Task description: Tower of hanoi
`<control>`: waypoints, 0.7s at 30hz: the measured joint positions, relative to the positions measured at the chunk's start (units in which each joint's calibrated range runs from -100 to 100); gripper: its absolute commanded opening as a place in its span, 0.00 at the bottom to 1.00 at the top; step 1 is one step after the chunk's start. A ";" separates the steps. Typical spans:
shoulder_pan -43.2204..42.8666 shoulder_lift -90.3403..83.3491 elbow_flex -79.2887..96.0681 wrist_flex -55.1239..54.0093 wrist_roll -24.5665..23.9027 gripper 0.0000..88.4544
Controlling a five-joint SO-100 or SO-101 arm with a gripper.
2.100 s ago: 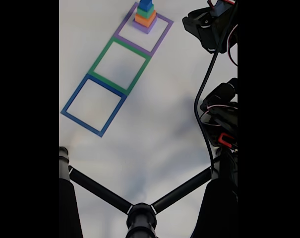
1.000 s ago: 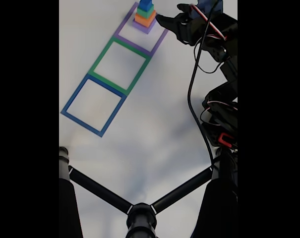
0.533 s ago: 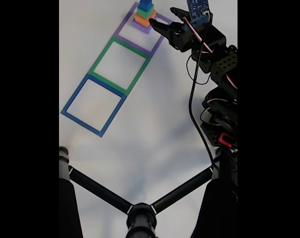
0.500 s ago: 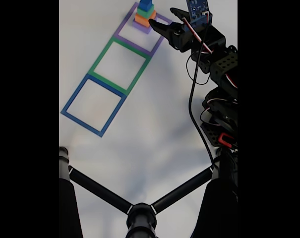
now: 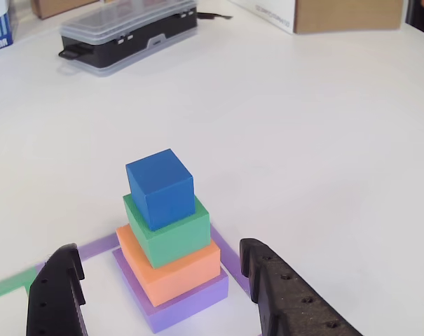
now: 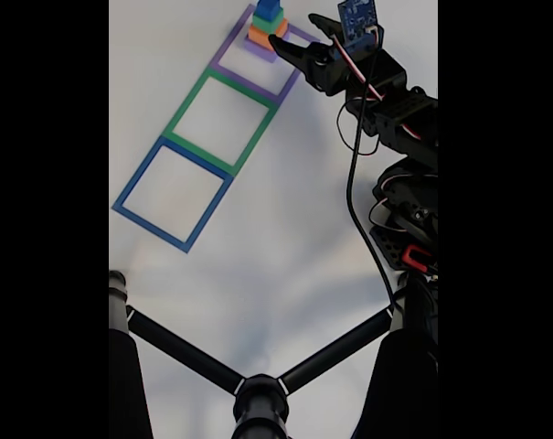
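Note:
The tower of hanoi (image 5: 168,238) stands stacked inside a purple square frame (image 5: 223,256): a flat purple block (image 5: 192,302) at the bottom, then orange (image 5: 175,271), green (image 5: 171,232) and a blue cube (image 5: 160,186) on top. In the other view my gripper (image 5: 159,250) is open, its black fingers (image 5: 56,292) spread to either side of the stack's lower blocks and nearer the camera, touching nothing. In the fixed view the tower (image 6: 268,22) sits at the top edge, with the gripper (image 6: 294,29) just to its right.
A green frame (image 6: 186,105) and a blue frame (image 6: 137,176) continue the row from the purple frame (image 6: 247,82). A black case with a clear lid (image 5: 127,31) and a cardboard box (image 5: 338,14) lie beyond the tower. Tripod legs (image 6: 258,402) cross the fixed view's bottom.
The arm has swung left and down from the upper right, bringing the gripper up to the tower's right side. The tower has not moved.

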 measured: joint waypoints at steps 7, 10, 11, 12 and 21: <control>0.58 6.97 -4.56 -2.85 0.00 0.29; 0.68 9.74 -6.71 -3.96 0.00 0.29; 0.78 10.75 -7.31 -4.35 0.00 0.29; 0.78 11.59 -8.00 -4.67 0.00 0.29; 0.68 17.63 -11.10 -8.94 0.00 0.29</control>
